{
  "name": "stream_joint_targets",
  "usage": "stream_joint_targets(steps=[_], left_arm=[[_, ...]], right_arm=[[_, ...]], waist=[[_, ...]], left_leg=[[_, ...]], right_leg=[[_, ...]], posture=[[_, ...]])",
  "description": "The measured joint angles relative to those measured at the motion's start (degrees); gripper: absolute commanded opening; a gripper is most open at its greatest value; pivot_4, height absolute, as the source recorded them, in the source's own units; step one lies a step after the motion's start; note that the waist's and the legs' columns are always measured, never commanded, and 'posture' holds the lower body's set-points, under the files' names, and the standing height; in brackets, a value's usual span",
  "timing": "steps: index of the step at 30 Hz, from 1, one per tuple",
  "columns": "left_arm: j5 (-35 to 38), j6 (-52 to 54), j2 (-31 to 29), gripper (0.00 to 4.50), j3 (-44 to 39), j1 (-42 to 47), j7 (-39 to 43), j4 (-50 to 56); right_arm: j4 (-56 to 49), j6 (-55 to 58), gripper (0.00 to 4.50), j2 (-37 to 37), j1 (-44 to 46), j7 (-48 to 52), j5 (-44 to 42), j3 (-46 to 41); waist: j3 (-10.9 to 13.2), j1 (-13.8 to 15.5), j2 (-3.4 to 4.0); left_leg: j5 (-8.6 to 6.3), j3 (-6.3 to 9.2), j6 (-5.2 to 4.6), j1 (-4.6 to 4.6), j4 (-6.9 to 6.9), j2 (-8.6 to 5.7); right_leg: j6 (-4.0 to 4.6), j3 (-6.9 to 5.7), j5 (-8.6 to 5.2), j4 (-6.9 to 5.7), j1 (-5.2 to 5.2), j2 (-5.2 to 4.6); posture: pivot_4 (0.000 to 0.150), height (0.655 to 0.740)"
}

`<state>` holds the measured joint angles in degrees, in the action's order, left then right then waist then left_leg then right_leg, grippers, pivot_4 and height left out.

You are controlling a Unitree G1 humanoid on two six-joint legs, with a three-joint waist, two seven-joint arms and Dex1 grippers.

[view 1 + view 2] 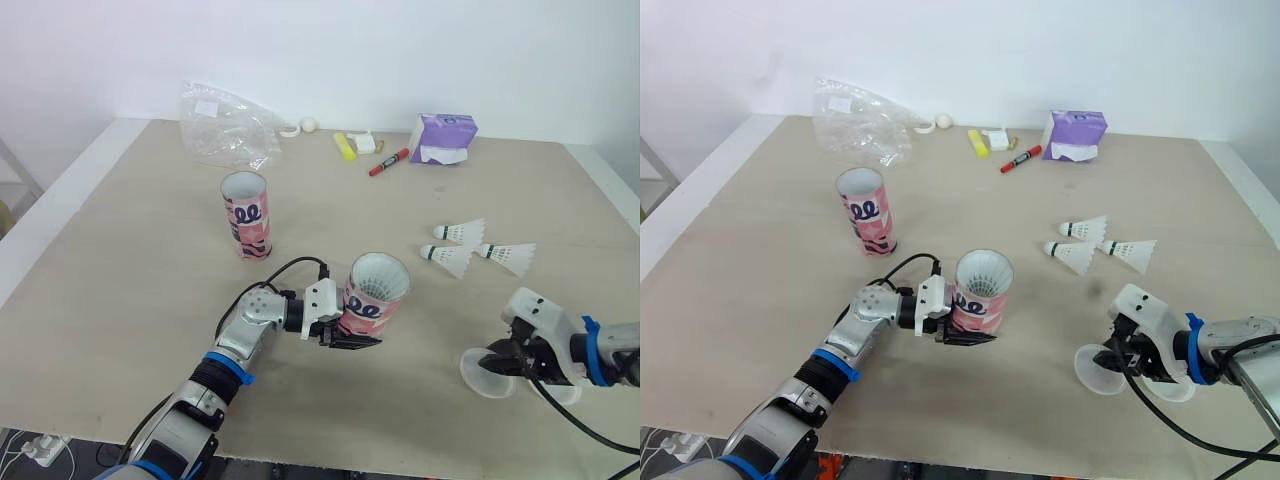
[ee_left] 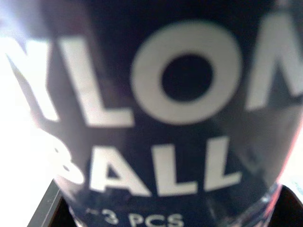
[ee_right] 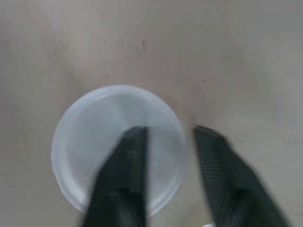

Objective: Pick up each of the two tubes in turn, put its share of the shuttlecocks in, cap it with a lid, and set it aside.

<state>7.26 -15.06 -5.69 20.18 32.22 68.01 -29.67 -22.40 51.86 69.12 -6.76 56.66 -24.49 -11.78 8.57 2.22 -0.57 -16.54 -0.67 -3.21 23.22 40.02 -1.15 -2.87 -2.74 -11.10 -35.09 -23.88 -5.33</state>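
pink cylindrical tube (image 1: 375, 296), translucent round lid (image 3: 90, 126)

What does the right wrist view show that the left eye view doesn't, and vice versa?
Right wrist: right fingers open, straddling the lid rim, one over it, one outside. Left eye: left fingers shut on one tube, second tube upright, three loose shuttlecocks. Both: right fingers, lid, table.
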Motion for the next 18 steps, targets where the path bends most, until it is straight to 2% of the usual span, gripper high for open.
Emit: stream_joint_targets(steps=[1,11,14,18], left_arm=[[0.0,0.1,0.0,2.86,0.0,0.0,0.0,0.0],[-0.1,0.4,0.0,2.86,0.0,0.0,-0.3,0.0],[0.0,0.7,0.0,2.86,-0.4,0.0,-0.6,-0.2],[0.2,1.9,0.4,2.86,-0.4,0.0,-1.2,-0.1]], right_arm=[[-0.1,-0.2,0.03,0.0,-0.1,-0.1,0.1,0.0],[-1.0,-7.9,0.03,-1.0,-1.0,2.3,0.9,-0.1],[-1.4,-8.6,0.03,0.7,6.0,5.5,-1.9,-1.6],[-2.7,-8.9,0.03,4.1,21.0,8.2,-6.9,-4.5]], waist=[[0.0,0.0,-0.01],[0.0,-0.1,0.03],[0.0,-0.2,0.32],[0.1,-0.2,0.4]], left_leg=[[0.0,0.01,0.0,-0.02,0.0,0.0],[0.0,0.03,0.0,-0.14,0.06,0.01],[0.0,-0.01,0.0,-0.13,0.2,-0.01],[0.01,0.17,-0.02,-0.19,0.27,0.03]], right_leg=[[0.0,-0.01,0.0,0.0,0.02,0.01],[-0.02,0.0,0.01,0.0,0.15,0.05],[-0.13,0.09,0.1,-0.01,0.16,0.04],[-0.1,-0.11,0.09,0.0,0.31,0.07]], posture=[[0.15,0.74],[0.15,0.74],[0.15,0.74],[0.15,0.74]])
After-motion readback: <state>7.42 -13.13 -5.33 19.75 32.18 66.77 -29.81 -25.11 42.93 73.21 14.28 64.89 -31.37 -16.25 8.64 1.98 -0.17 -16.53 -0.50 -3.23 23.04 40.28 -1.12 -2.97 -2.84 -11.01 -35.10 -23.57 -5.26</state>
